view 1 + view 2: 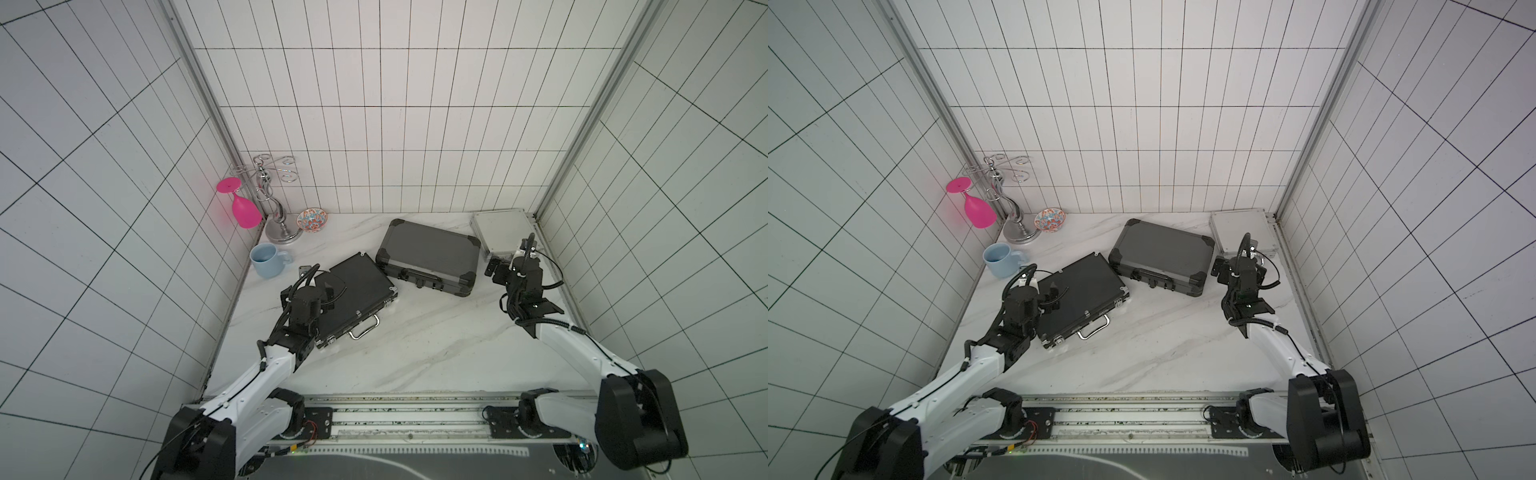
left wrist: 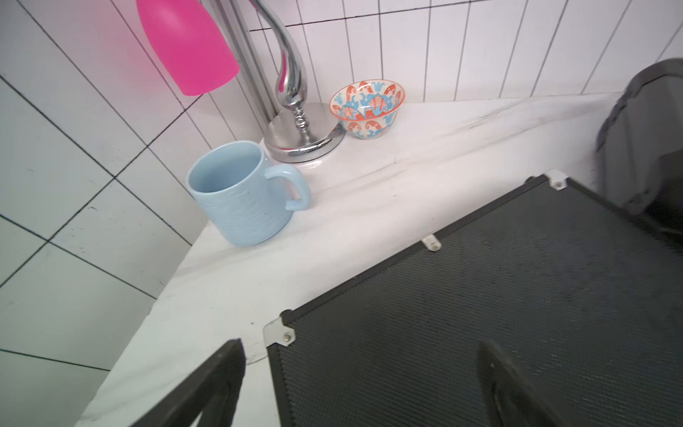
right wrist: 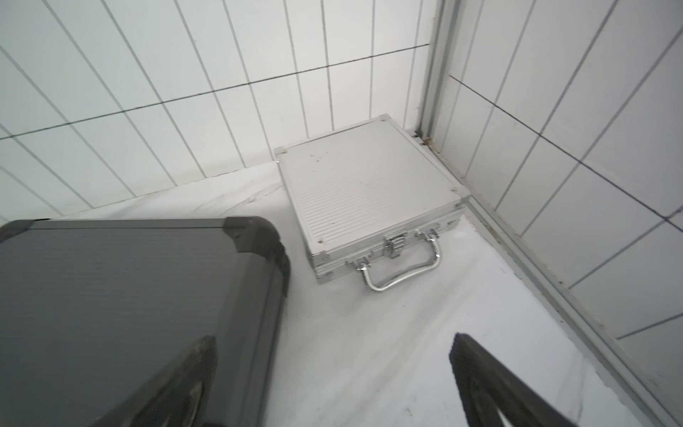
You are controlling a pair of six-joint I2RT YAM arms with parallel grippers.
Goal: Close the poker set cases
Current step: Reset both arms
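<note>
All three poker set cases lie flat on the marble table with their lids down. The flat black case point(image 1: 357, 297) point(image 2: 480, 314) has a silver handle point(image 1: 365, 330). My left gripper point(image 1: 309, 286) point(image 2: 362, 355) hovers open over its far left corner, holding nothing. The dark grey case point(image 1: 430, 257) point(image 3: 111, 295) with black corners sits in the middle. The small silver case point(image 1: 500, 230) point(image 3: 369, 192) is in the back right corner. My right gripper point(image 1: 513, 266) point(image 3: 332, 347) is open and empty above the table, between the grey case's right end and the silver case's handle.
In the back left corner stand a light blue mug point(image 1: 266, 259) point(image 2: 240, 199), a patterned bowl point(image 1: 311, 220) and a chrome glass rack point(image 1: 276, 216) with a pink glass point(image 1: 245, 210) hanging upside down. Tiled walls close in three sides.
</note>
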